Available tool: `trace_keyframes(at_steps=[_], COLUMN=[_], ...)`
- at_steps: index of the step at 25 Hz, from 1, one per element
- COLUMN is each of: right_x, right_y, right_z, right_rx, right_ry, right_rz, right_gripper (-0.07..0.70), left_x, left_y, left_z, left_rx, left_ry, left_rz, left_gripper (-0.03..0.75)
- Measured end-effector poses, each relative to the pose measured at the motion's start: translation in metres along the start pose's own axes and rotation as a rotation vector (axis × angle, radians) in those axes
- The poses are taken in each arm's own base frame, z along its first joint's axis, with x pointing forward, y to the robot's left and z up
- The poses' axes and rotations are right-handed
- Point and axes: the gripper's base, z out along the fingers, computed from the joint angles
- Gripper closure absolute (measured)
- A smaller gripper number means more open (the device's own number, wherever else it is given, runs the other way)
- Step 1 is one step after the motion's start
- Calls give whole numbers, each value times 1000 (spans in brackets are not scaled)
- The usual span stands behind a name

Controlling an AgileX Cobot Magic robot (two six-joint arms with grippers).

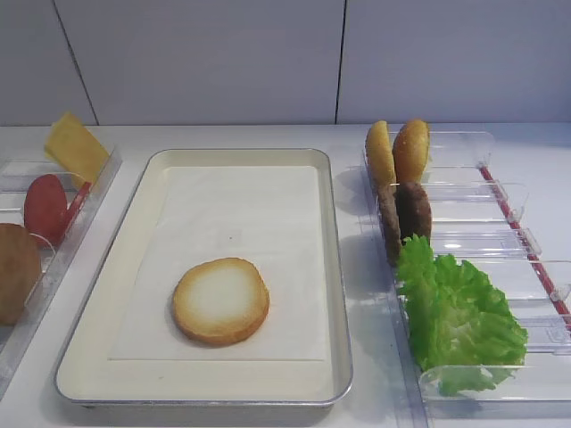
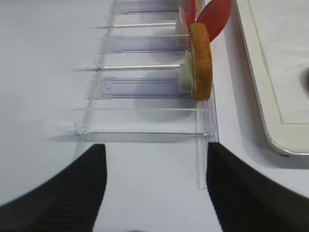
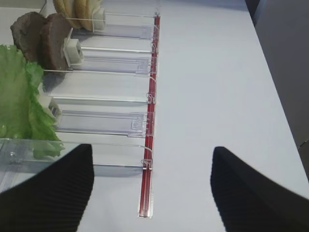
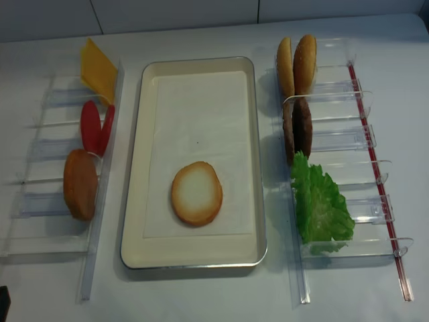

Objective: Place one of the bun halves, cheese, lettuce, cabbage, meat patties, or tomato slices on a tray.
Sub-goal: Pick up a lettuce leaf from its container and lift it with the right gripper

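Observation:
One bun half lies cut face up on the paper-lined tray. More bun halves, the meat patties and the lettuce stand on edge in the right rack. In the left rack are the cheese, the tomato slices and a breaded-looking patty. No cabbage is in view. My right gripper is open over the table at the right rack's near end. The left gripper is open before the left rack.
Both racks are clear plastic with dividers. A red strip runs along the right rack's outer side. The tray's rim passes close to the right of the left rack. White table lies beyond both racks.

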Motion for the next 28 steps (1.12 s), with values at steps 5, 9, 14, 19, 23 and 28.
trace_keyframes(at_steps=[5, 9, 14, 19, 23, 28], right_x=[0, 0, -10, -40, -69, -97], right_y=[0, 2, 16, 27, 35, 46], right_z=[0, 0, 2, 7, 9, 21], right_rx=[0, -21, -175, -311, -404, -535], right_ry=[0, 0, 44, 151, 184, 221], right_rz=[0, -8, -50, -97, -104, -62], right_gripper=[113, 113, 134, 157, 159, 159], left_x=[0, 0, 0, 0, 0, 0], left_y=[0, 0, 0, 0, 0, 0], left_z=[0, 0, 0, 0, 0, 0], left_rx=[0, 0, 0, 0, 0, 0], left_ry=[0, 0, 0, 0, 0, 0], left_rz=[0, 0, 0, 0, 0, 2], left_gripper=[278, 278, 278, 278, 278, 278])
